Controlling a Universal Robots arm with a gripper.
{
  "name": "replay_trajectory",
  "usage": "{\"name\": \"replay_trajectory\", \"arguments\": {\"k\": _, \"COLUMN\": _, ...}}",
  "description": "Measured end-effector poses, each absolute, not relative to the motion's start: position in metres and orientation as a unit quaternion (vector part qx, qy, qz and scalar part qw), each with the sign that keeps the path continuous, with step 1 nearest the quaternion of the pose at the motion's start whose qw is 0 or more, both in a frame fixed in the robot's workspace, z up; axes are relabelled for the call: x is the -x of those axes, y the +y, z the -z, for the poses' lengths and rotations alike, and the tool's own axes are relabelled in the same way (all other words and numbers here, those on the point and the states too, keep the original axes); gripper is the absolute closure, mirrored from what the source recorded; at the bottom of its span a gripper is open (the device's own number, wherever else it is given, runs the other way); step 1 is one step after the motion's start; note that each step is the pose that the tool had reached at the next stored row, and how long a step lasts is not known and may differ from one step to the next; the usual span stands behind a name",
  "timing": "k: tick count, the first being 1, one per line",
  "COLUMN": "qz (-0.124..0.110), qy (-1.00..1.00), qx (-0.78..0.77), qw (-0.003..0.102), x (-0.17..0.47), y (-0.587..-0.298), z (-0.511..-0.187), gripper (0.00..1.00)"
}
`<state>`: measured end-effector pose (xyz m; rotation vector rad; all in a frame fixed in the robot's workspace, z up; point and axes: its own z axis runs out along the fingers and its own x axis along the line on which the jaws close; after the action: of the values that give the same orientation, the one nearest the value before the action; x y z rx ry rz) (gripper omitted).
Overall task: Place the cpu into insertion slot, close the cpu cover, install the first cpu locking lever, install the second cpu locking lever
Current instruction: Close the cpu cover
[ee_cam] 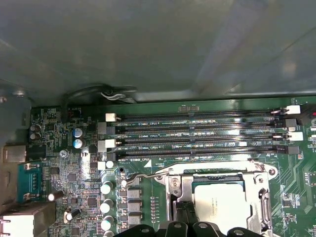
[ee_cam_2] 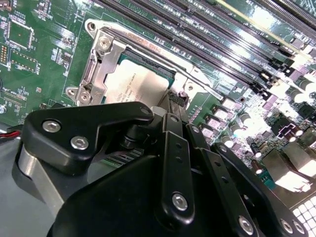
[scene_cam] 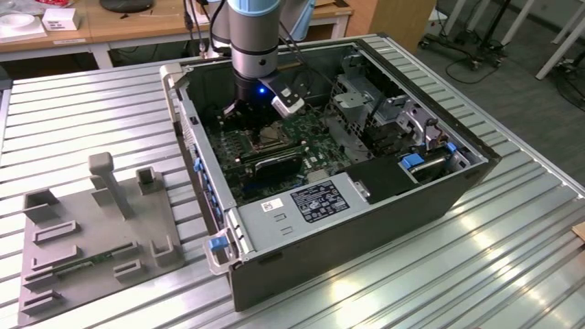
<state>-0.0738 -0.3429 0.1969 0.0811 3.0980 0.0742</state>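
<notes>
While its fingers sit drawn together, holding nothing you can see, your gripper [ee_cam_2: 177, 98] hangs at the edge of the cpu cover [ee_cam_2: 101, 66]. That cover lies flat around the cpu [ee_cam_2: 136, 86], on the green motherboard [ee_cam_2: 39, 74] beside the long memory slots [ee_cam_2: 197, 34].

Little print is clear enough to read. Fine lettering covers the pale grey-silver square cpu [ee_cam: 223, 202]. A black sticker [scene_cam: 320, 201] on the grey metal box carries white print. Tiny white lettering runs beside the long black memory slots [ee_cam: 197, 140].
</notes>
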Motion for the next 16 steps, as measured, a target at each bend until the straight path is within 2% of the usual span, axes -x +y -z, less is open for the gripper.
{"name": "replay_trajectory", "arguments": {"k": 16, "qz": -0.024, "qy": 0.999, "qx": -0.026, "qw": 0.021, "x": 0.074, "y": -0.343, "z": -0.211, "gripper": 0.89}}
